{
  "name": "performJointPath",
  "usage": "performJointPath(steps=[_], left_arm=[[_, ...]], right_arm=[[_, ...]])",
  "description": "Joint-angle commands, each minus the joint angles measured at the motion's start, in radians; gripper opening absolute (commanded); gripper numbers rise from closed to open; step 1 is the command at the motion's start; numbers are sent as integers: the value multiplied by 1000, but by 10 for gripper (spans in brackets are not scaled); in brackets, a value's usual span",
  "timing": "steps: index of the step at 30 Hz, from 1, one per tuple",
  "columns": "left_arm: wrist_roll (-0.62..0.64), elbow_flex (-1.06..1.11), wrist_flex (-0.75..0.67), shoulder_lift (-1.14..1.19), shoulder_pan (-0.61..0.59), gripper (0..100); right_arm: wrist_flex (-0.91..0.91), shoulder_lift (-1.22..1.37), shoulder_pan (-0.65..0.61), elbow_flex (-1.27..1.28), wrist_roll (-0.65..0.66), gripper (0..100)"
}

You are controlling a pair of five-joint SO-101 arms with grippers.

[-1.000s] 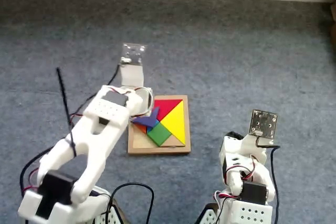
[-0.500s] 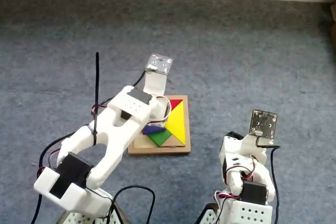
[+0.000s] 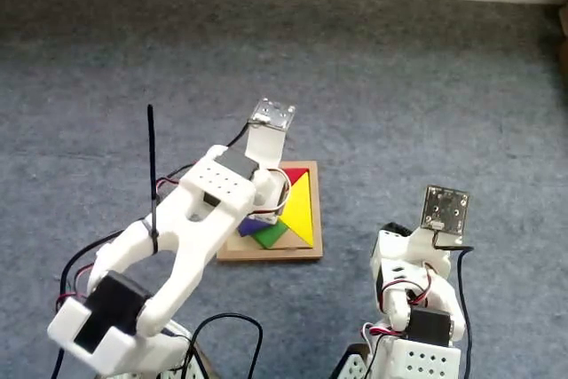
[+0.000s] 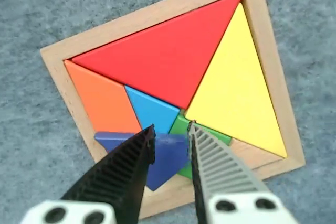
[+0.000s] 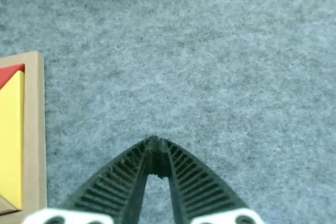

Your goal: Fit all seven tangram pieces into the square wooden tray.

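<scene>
On the grey carpet (image 3: 399, 86), between the two arms, lies the square wooden tray (image 3: 266, 255) with its pieces.

Left arm (image 3: 186, 228): it reaches over the tray's near-left part, and its wrist camera looks straight down into the tray.

Left gripper (image 4: 170, 128): the black and the grey finger stand a narrow gap apart. Their tips sit over the upper edge of the dark blue piece (image 4: 172, 150). That piece spreads wider than the gap and runs on under the black finger, but it is held between the fingers.

Dark blue piece: it is held askew, partly over the green piece (image 4: 177, 124), and one corner crosses the tray's rim (image 4: 157, 6). It is not seated.

Seated pieces: the large red triangle (image 4: 163, 61) and the large yellow triangle (image 4: 236, 98) meet edge to edge and fill one half of the tray. The orange piece (image 4: 102, 100) lies along one side, touching the small light blue triangle (image 4: 152, 111). The green piece sits at the point where red and yellow meet.

Bare wood (image 4: 252, 153): a strip of tray floor shows beside the yellow triangle, near one corner.

Right arm (image 3: 413, 299): it is folded back near its base, well apart from the tray.

Right gripper (image 5: 155, 141): the fingertips are pressed together, grasping nothing, over bare carpet.
</scene>
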Motion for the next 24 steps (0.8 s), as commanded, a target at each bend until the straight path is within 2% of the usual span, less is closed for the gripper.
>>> performJointPath(steps=[1, 7, 14, 21, 24], left_arm=[[6, 30, 11, -87, 18, 126], [-91, 120, -38, -114, 24, 126], [-97, 134, -35, -113, 19, 126], [-101, 133, 43, -114, 24, 126], [-164, 133, 78, -120, 24, 126]], right_arm=[[-13, 5, 15, 108, -2, 5], [-13, 5, 15, 108, -2, 5], [-13, 5, 15, 108, -2, 5], [-13, 5, 16, 108, -2, 5], [-13, 5, 16, 108, -2, 5]])
